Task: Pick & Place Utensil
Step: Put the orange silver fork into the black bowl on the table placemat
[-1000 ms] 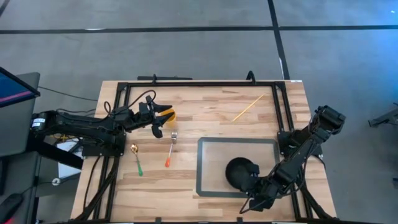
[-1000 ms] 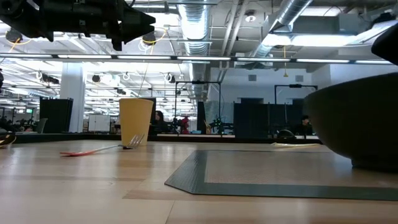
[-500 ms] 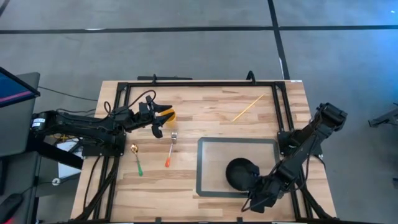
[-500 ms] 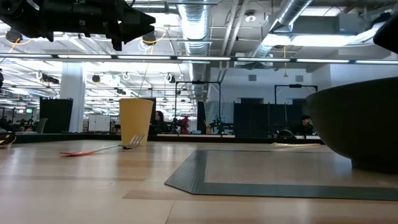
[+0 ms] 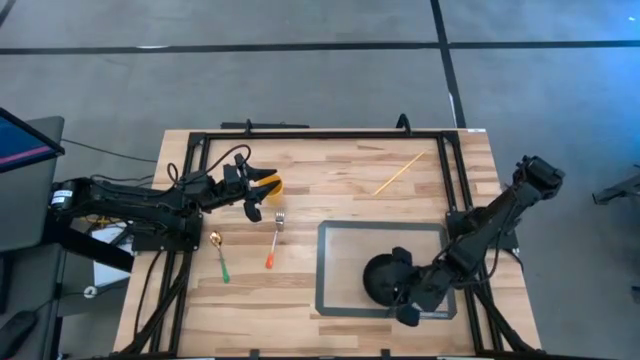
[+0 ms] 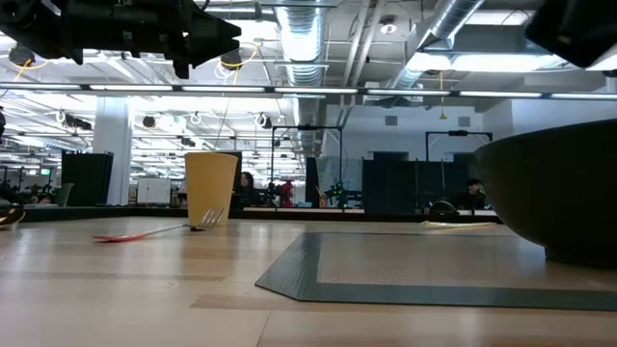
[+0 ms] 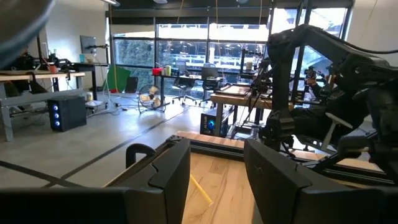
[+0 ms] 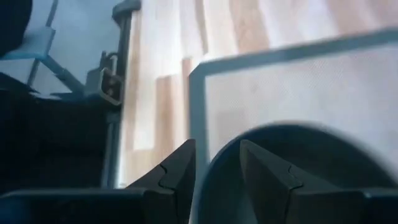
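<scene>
An orange-handled fork and a green-handled spoon lie flat on the wooden table. A yellow cup stands upright beyond them, and a dark bowl sits on a grey mat. My left gripper hovers open beside the cup, raised above the table, its fingers level. My right gripper is open above the bowl's near-right rim. In the right wrist view its fingertips stand either side of the rim; I see no contact.
A thin chopstick lies on the far right part of the table. A black metal frame runs along the table's edges. In the low view the cup, the fork and the bowl show. Bare wood lies between fork and mat.
My right gripper has risen a little and still hangs over the bowl's near-right rim, the arm's elbow shifting toward the right. The left arm, utensils, cup and bowl have kept still.
</scene>
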